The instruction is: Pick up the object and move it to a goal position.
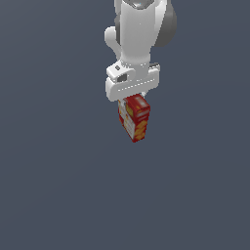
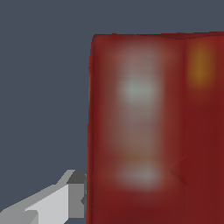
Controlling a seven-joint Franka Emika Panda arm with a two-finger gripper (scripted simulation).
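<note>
Exterior view: single arm descends from the top of frame, wrist pointing down. The gripper sits directly over the cracker box, whose upper end disappears under the white hand. The box hangs below it, long axis roughly vertical but tilted, lower end swung slightly toward the exterior view's right.

Box faces visible: red top panel, a pale label side, orange cracker print lower down. No shadow or contact line shows beneath it against the plain grey surface — judged lifted clear, though height cannot be read.

Jaws: closed on the box, judged from the hang; the fingertips themselves are hidden in the exterior view.

Wrist view: the box fills most of the frame, blurred by closeness, with one finger lying against its edge. The other finger is out of frame.

Why held so: the grip is at the upper end, so the bulk hangs beneath the pinch, and the tilt probably comes from that off-centre hold.

Task stage, as a judgement: pick done, transport under way or pending. No goal marker is visible in either view, so remaining travel is unknown.

Risk: box pivoting further between the pads — a slow, steady move seems prudent.
</note>
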